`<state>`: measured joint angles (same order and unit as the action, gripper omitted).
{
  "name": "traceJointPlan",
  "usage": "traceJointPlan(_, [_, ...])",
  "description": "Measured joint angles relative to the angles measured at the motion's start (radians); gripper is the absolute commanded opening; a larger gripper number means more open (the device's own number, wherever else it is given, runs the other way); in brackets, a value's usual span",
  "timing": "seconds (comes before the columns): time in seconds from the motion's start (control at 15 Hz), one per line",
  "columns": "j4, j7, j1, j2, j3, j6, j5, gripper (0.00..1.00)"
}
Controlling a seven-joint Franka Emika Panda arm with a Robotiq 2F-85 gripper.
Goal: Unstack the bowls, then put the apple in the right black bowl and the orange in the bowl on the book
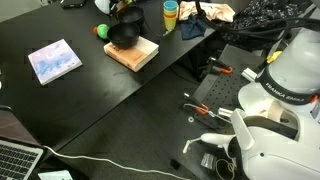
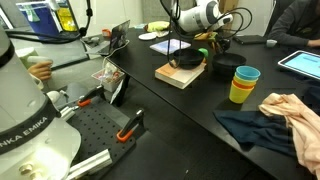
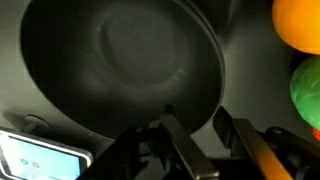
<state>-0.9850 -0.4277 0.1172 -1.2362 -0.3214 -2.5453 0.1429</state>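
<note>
unstacking: not yet done | gripper: jaws straddle black bowl rim at 5 o'clock, clamp unclear | bowl on black table | apple, orange: unplaced

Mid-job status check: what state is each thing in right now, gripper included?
Gripper: jaws straddle the bowl's rim; gripped or not, cannot tell.
Bowl: upright, empty, on the black table.
Apple: loose beside the bowl, not in one.
Orange: loose beside the apple.
Cups: stacked upright.
</note>
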Motion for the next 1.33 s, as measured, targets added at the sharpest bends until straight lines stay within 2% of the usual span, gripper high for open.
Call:
traceJointPlan(0.07, [0.005, -0.003, 0.000, -0.002, 0.000, 0.006, 0.000, 0.06])
traceJointPlan(0.27, [0.015, -0.015, -0.001, -0.008, 0.000, 0.016, 0.000, 0.00])
traceJointPlan(0.4, [0.015, -0.027, -0.002, -0.009, 0.003, 0.025, -0.001, 0.03])
traceJointPlan(1.0, [0.016, -0.076, -0.020, 0.007, 0.027, 0.033, -0.044, 0.03])
traceJointPlan(1.33, [0.014, -0.079, -0.022, 0.066, 0.045, 0.094, -0.060, 0.02])
